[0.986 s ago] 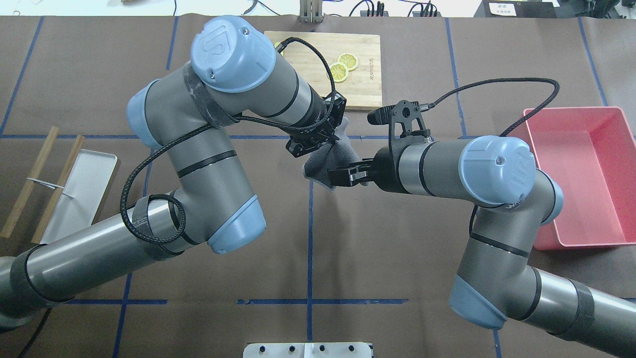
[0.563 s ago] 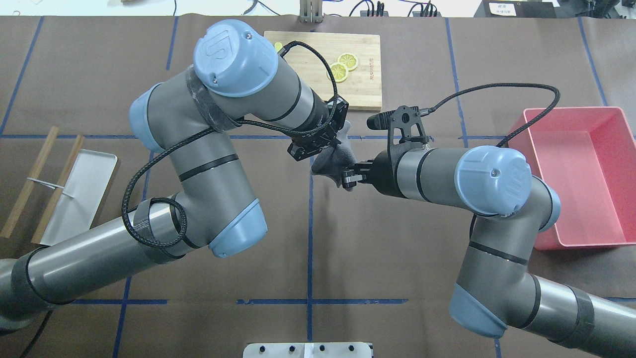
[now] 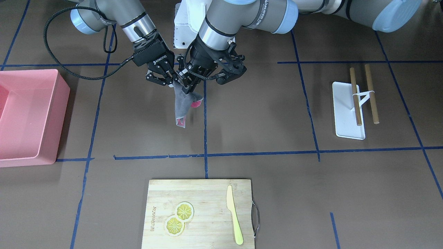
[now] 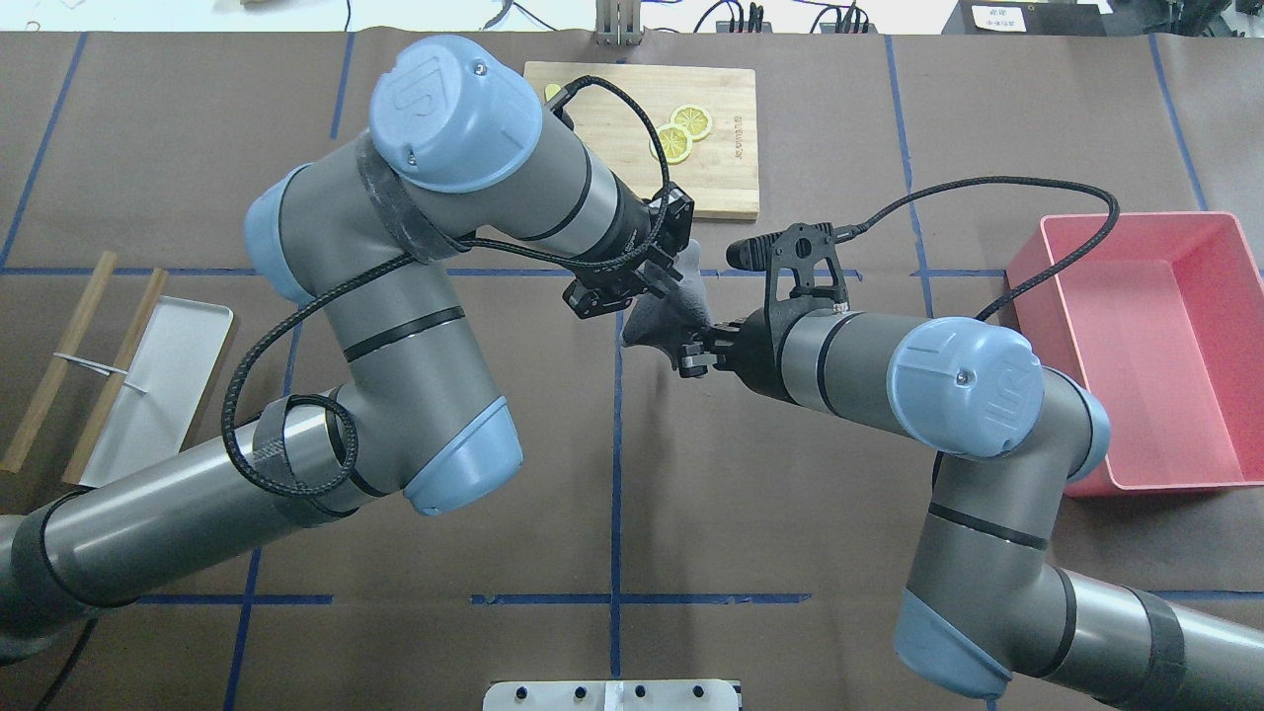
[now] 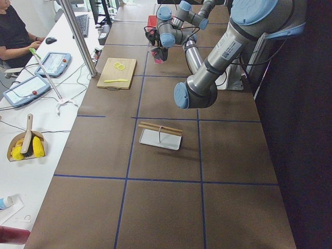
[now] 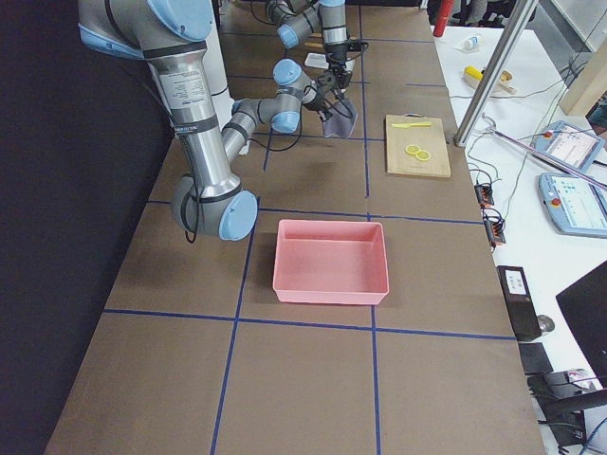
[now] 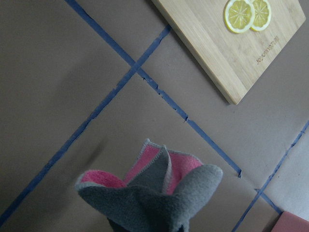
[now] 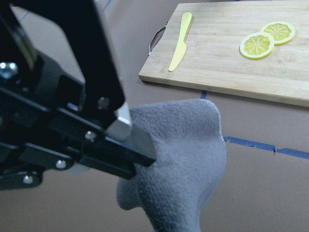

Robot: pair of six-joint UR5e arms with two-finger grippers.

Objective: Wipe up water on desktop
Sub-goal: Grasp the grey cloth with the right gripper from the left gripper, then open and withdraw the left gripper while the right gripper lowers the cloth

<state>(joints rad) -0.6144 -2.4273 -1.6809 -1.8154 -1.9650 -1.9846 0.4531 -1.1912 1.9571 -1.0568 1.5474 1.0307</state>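
I see grey arms [image 4: 395,326] with pale-blue joint caps [image 4: 454,114], braided black cables [image 4: 987,181], and ROBOTIQ lettering on the black right claw [image 3: 173,83].

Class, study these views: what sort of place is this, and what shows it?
Probably a robotics lab: left arm and right arm hold a cloth over a tape-gridded desktop; teach pendants lie on the side bench.

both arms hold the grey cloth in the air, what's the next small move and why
Probably open the left gripper: both grippers pinch the grey fleece cloth with pink lining, which hangs clear of the dark-brown taped desktop, so the right gripper alone can lower it.
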